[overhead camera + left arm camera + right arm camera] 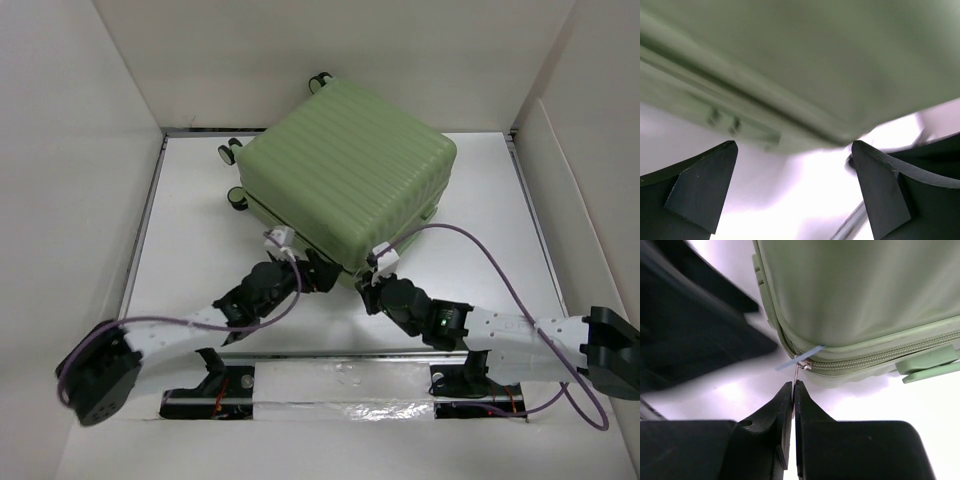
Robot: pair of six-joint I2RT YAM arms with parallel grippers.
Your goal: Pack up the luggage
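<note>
One zipper pull (796,371) pinched by the right gripper (793,389) (closed tight on its metal tab), at the near corner of the closed luggage (345,165), left gripper (794,146) spread wide, nothing held.

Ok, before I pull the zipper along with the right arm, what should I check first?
1. Right gripper shut on the zipper pull: ok.
2. Luggage lid down on its base: ok.
3. Left gripper bracing the shell: not ok; it is open and holds nothing.
4. Blue strip poking out at the slider, caught or loose: cannot tell.
5. Which stretch of the zipper track is unzipped: cannot tell.
</note>
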